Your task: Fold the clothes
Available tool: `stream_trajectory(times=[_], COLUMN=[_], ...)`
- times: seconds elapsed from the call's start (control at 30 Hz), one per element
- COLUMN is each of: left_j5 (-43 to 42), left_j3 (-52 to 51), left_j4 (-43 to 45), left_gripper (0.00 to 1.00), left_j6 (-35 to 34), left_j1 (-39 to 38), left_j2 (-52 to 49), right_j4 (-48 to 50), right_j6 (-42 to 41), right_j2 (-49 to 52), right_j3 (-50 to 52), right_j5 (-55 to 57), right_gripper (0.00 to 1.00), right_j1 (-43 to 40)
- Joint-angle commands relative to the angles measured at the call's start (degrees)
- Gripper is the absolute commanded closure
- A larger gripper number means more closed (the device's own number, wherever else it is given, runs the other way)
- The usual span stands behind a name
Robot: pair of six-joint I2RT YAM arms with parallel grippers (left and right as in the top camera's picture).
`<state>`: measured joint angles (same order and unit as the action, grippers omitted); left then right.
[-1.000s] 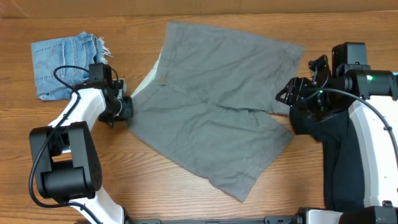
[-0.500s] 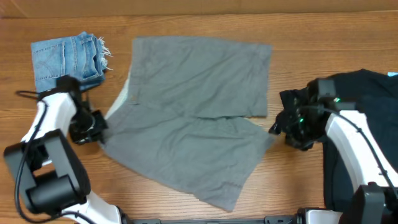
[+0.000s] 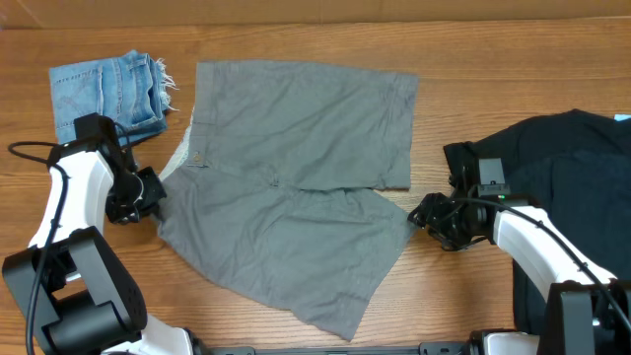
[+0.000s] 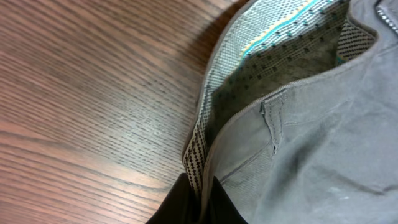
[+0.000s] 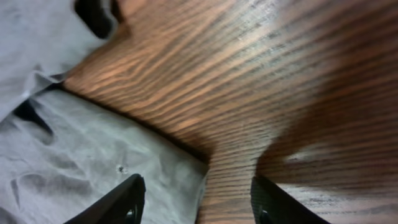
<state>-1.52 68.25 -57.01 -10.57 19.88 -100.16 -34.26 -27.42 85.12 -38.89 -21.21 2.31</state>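
Grey-khaki shorts point(image 3: 296, 187) are lying flat and spread on the wooden table point(image 3: 473, 79), waistband running along their left edge, both legs pointing right, the near leg angling down toward my base. My left gripper point(image 3: 150, 192) is sitting at the shorts' left edge, low on the waistband; in the wrist view its dark fingers point(image 4: 217, 202) are pressing together on the waistband rim, pinching the fabric, with the dotted inner lining point(image 4: 280, 43) gaping open just past them and bare wood to the shorts' left. My right gripper point(image 3: 419, 212) is sitting at the shorts' right side, by the corner of the near leg's hem; its jaws are standing spread, and the hem corner is lying on the table just ahead of the left fingertip point(image 5: 127, 202), with bare wood in front of the other tip. Can't tell whether that fingertip is touching the cloth. Small frayed denim shorts point(image 3: 104, 94) are lying just left of the grey shorts' top-left corner, close to it. Black T-shirt point(image 3: 572, 187) is lying right of the shorts, apart from them, behind my right arm
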Motion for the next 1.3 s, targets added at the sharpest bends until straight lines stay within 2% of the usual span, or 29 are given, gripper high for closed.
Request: stream_trajectory(times=[0.0,0.13,0.37,0.43,0.5,0.53,0.6,0.87,0.9,0.97,1.0,1.07,1.27], left_j5=[-1.01,-1.05,-1.05,-1.03,-1.05,-1.03,-1.05,-1.51,-1.60,-2.62,-3.69,-5.31,-7.85], left_j3=[1.18,1.18,1.18,1.18,1.18,1.18,1.18,1.20,1.20,1.22,1.25,1.25,1.25], left_j4=[0.26,0.33,0.20,0.04,-0.11,-0.20,-0.39,-1.44,-1.46,-1.44,-1.44,-1.44,-1.66], left_gripper=[0.90,0.90,0.90,0.90,0.90,0.90,0.90,0.85,0.85,0.85,0.85,0.85,0.85], left_j6=[0.33,0.33,0.52,0.81,1.40,1.64,1.81,2.91,2.91,3.41,3.87,4.22,4.26], left_j1=[-0.42,-0.42,-0.42,-0.42,-0.42,-0.42,-0.42,-0.42,-0.42,-0.42,-0.42,-0.42,-0.42], left_j2=[1.20,1.20,1.20,1.20,1.20,1.20,1.22,1.25,1.29,1.29,1.29,1.29,1.29], right_j4=[1.31,3.74,6.60,8.15,8.55,8.48,8.44,5.90,6.10,4.50,2.05,-3.50,-21.20], right_j6=[-1.33,0.42,0.39,0.42,0.44,0.44,0.85,1.38,2.47,5.75,7.04,7.98,7.69], right_j2=[-0.20,-0.17,2.82,5.42,5.64,5.53,5.49,5.49,5.49,5.38,5.27,4.94,2.16], right_j3=[1.36,1.36,1.36,1.36,1.27,0.83,-0.44,-10.56,-11.43,-13.81,-15.54,-18.93,-24.04], right_j5=[-0.79,-0.81,-1.99,-4.42,-4.59,-4.52,-4.33,7.10,6.82,4.81,4.39,4.50,0.48], right_gripper=[0.46,0.54,0.55,0.71,0.81,0.89,0.95,0.96,0.88,0.53,0.48,0.44,0.42], right_j1=[0.33,0.33,0.33,0.33,0.31,0.17,-0.46,-7.50,-7.93,-8.28,-8.28,-8.28,-7.98])
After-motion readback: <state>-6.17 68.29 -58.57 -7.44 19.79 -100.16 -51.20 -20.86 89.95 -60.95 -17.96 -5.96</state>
